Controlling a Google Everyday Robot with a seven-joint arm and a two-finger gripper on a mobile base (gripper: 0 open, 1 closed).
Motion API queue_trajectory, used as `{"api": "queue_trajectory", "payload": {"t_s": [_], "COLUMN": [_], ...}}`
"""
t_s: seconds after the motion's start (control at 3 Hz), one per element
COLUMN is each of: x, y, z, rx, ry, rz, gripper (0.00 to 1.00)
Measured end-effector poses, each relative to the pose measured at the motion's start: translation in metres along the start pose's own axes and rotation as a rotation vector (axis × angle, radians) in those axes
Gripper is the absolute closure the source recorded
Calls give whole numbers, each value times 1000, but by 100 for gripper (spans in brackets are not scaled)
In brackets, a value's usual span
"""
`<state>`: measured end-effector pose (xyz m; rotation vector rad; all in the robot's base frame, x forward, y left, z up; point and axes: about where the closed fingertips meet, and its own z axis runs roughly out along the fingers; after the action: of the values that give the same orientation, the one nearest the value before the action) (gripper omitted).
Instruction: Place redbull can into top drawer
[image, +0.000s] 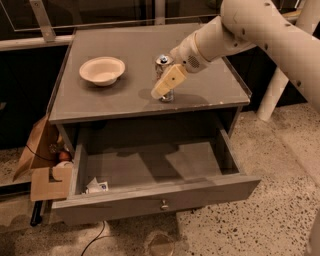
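The redbull can (163, 61) stands upright on the grey cabinet top (125, 42), near its front edge and right of centre. My gripper (161, 92) comes in from the upper right and is at the can, its cream-coloured end covering the can's front and lower part. The top drawer (120, 206) is pulled wide open below the cabinet top, its knob at the centre of the front panel. The drawer's floor is mostly bare.
A cream round bowl (102, 70) sits on the cabinet top to the left of the can. A small white packet (96, 187) lies in the drawer's front left corner. Cardboard boxes (46, 175) stand left of the cabinet. A white post (272, 95) stands to the right.
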<state>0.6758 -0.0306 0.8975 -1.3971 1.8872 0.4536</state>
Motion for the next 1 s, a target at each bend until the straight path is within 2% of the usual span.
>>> {"api": "queue_trajectory", "payload": {"t_s": [0.33,1.0], "x": [13,13], "y": [9,9], "z": [1,1], "rx": [-9,-10], "ry": [8,9], "rz": [12,12], "gripper": [19,65]}}
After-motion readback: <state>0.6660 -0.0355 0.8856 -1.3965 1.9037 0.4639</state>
